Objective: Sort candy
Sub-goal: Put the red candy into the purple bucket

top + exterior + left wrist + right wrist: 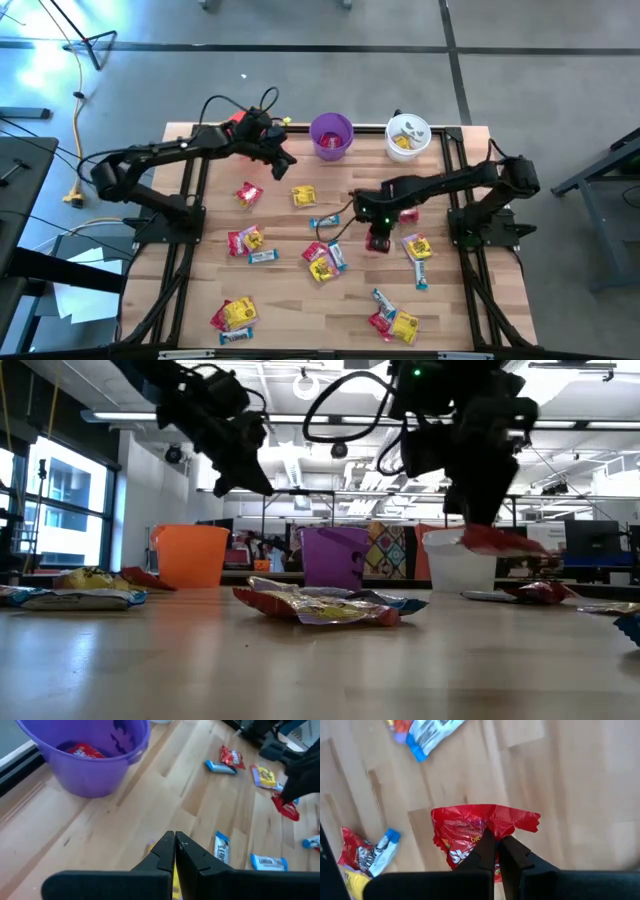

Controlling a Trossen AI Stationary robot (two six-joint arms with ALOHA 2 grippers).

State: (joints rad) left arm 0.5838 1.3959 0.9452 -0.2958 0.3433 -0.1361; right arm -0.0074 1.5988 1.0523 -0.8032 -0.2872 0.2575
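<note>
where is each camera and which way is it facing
High: above the table, looking straight down; both arms show, right gripper on a red packet.
Low: table height, looking level across; arms hang from above.
Left wrist: past the shut left gripper toward the purple cup.
Right wrist: down past its fingers pinching the red packet.
Shared: the red packet shows in all four.

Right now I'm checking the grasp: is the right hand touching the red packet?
Touching. The right wrist view shows the right hand shut on the red packet, its edge pinched and crumpled between the fingers.
</note>
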